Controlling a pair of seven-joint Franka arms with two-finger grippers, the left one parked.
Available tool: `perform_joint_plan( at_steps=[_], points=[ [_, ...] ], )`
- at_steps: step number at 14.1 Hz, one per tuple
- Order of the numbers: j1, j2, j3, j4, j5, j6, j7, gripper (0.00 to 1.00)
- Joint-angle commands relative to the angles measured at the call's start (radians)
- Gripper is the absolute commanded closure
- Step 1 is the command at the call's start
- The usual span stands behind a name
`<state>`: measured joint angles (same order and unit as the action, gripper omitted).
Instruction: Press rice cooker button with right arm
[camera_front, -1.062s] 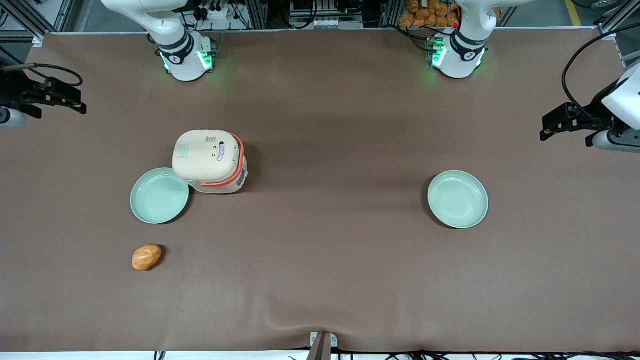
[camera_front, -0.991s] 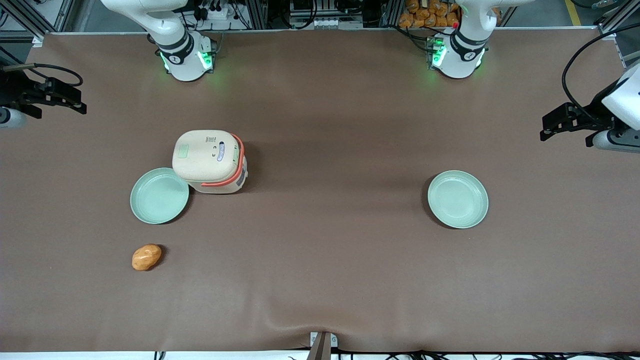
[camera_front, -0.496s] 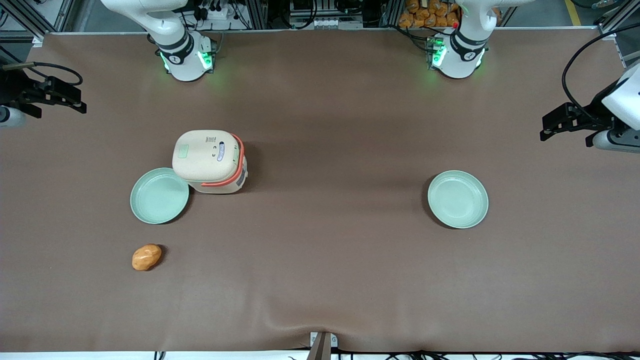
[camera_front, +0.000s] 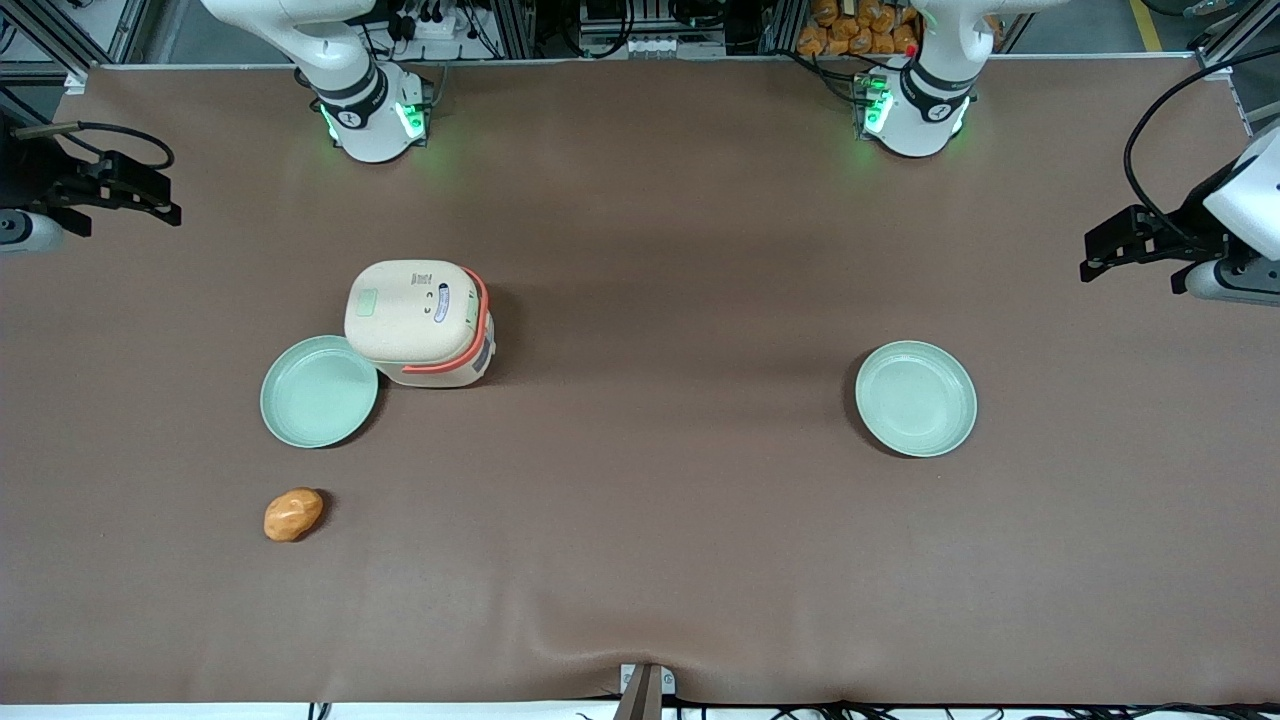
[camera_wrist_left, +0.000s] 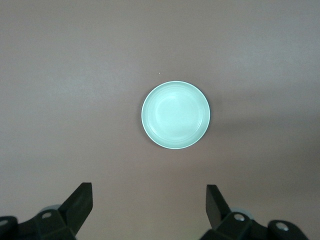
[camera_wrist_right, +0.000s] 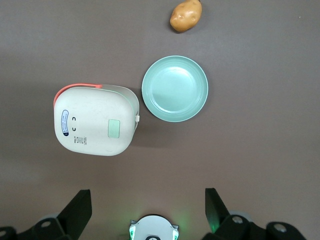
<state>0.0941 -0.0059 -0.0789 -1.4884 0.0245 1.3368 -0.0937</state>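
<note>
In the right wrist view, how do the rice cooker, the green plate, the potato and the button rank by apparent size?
1. rice cooker, largest
2. green plate, somewhat smaller
3. potato
4. button, smallest

The gripper hangs open above the table, apart from them all.

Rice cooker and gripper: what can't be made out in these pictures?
- Rice cooker: its lid hides the inside in every view.
- Dark label on the lid: its white marks are too small to read.
- Button: pressed or not cannot be told.
- Gripper: at the working arm's end of the table, above it and clear of the cooker; the front view's edge cuts off the arm.
</note>
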Motion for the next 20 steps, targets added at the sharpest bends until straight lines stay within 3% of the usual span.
perform_joint_plan(
  at_steps=[1, 9, 10, 11, 12, 14, 15, 20],
  points=[
    [0.03, -0.003, -0.004, -0.003, 0.017, -0.001, -0.006, 0.0],
    [0.076, 0.024, -0.002, -0.042, 0.017, 0.047, -0.006, 0.0],
    [0.081, 0.024, -0.002, -0.055, 0.017, 0.056, -0.006, 0.09],
    [0.085, 0.03, -0.002, -0.067, 0.017, 0.058, -0.006, 0.32],
    [0.09, 0.036, -0.002, -0.078, 0.02, 0.061, -0.005, 0.42],
    [0.102, 0.052, -0.002, -0.09, 0.026, 0.065, -0.004, 0.49],
    [0.111, 0.058, -0.002, -0.09, 0.026, 0.065, 0.008, 0.58],
    [0.136, 0.076, -0.002, -0.09, 0.026, 0.09, 0.089, 0.67]
  ],
)
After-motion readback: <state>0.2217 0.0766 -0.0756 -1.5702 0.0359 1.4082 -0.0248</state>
